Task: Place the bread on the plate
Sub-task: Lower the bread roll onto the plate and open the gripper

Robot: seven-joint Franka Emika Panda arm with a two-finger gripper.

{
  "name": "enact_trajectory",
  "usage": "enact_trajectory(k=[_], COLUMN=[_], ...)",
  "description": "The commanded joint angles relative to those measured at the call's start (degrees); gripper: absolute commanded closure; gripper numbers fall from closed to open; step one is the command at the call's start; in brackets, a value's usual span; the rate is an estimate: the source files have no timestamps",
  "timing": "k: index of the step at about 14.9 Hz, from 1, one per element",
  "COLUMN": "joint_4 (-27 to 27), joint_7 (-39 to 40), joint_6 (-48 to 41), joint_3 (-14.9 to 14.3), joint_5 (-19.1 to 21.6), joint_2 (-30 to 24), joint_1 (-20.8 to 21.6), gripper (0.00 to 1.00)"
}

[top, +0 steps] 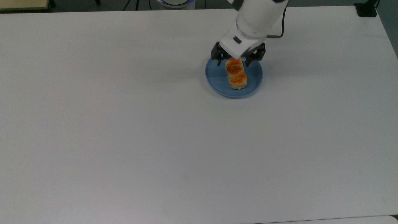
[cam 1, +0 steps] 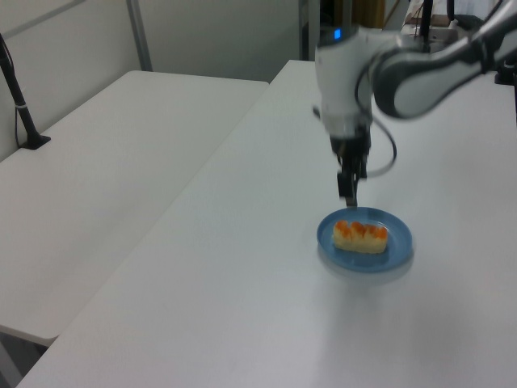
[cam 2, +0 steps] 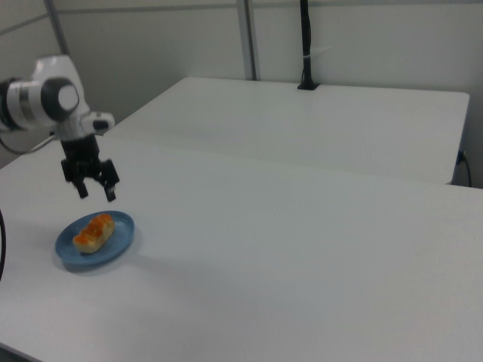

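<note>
Both gripper (cam 2: 95,188) fingers spread, hovering above bread (cam 2: 93,230).

The white table (top: 124,140) is bare across the top view's whole left half and bottom, giving unobstructed passage there. The only items on it are the plate (top: 217,81) and the bread (top: 236,74) lying in it, near the top view's upper edge. The gripper (top: 238,59), fingers spread apart, hangs above the plate's far rim, clear of the bread; the arm blocks access from that side. In the right view, a black post (cam 2: 305,45) stands on the adjoining table (cam 2: 339,121), well apart.
</note>
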State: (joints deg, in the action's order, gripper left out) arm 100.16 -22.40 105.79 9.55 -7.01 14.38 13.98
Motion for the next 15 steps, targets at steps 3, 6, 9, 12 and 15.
enact_trajectory(k=[3,6,9,12,15], joint_4=[-6.4,-6.4,-6.4,-6.4,-6.4], joint_7=[11.2,16.4,16.5,16.7,16.9], joint_6=[-9.0,-9.6,-12.2,-12.5,-14.0], joint_3=[-1.5,-3.4,-3.6,-3.8,-4.0], joint_5=[-0.2,0.4,1.5,5.9,6.0], joint_2=[-7.6,-12.4,-13.9,-16.0,-16.1], joint_1=[-8.0,-11.8,-13.7,-15.6,-15.8], gripper=[0.0,0.0,0.0,0.0,0.0])
